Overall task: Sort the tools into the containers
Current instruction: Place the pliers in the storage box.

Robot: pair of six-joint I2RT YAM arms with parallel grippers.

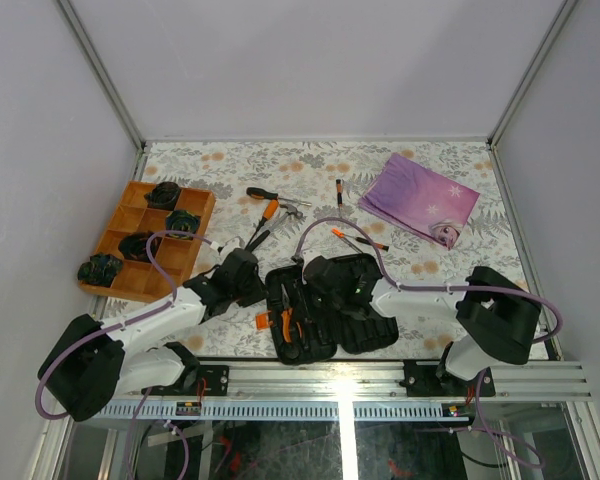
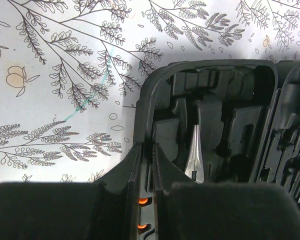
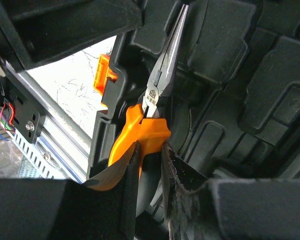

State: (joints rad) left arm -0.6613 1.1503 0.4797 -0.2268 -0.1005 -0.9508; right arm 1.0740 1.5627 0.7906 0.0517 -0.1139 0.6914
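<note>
Floral table (image 1: 230, 160) | left end effector (image 2: 146, 150) pinches case (image 2: 155, 85) wall | right end effector (image 3: 151, 147) pinches pliers (image 3: 157, 92), nose away

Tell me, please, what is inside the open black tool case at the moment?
Orange-handled pliers lie in the tool case's left half, with the right gripper shut on their handle. Otherwise only empty moulded slots show; the arms cover part of the case.

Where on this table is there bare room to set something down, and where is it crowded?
Bare table runs along the back edge, behind the orange tray and the loose screwdrivers. Another patch lies between the purple cloth and the right arm. Crowded: front centre, where the left arm joins it at the black case, right tool clamped on the pliers.
</note>
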